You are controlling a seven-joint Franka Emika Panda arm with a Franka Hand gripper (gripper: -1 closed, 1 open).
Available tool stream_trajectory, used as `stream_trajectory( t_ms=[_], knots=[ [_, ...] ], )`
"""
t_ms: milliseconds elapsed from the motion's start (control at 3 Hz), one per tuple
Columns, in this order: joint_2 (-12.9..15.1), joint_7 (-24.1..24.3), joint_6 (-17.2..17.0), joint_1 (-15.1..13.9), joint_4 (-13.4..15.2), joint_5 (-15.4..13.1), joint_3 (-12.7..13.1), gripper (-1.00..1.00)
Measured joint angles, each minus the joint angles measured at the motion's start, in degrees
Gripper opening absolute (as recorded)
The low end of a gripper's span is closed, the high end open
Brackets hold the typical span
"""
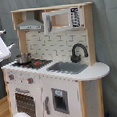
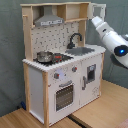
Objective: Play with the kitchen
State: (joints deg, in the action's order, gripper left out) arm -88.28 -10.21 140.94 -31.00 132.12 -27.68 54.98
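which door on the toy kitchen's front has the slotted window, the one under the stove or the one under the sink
The oven door, under the stovetop, has the dark window with horizontal slots. The door under the sink has only a small dark panel.

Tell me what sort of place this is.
Probably a lab or test room, not a real home kitchen: a toy play kitchen stands on a wooden tabletop before a plain grey curtain, with a white robot arm reaching in beside it.

The arm [image 2: 111, 39] is glossy white, with rounded segments, dark joint seams and a blue-lit ring.
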Motion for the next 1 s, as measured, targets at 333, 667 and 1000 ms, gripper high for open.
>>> stream_trajectory(
  t_ms=[333, 667, 1000],
  knots=[
    [0.1, 5.0, -4.5, 1.6, 0.0, -3.4, -1.2, 1.00],
    [0.4, 10.2, -9.3, 3.1, 0.0, -6.3, -1.7, 1.00],
    [0.7, 15.1, -14.1, 4.3, 0.0, -8.6, -1.8, 1.00]
  ],
)
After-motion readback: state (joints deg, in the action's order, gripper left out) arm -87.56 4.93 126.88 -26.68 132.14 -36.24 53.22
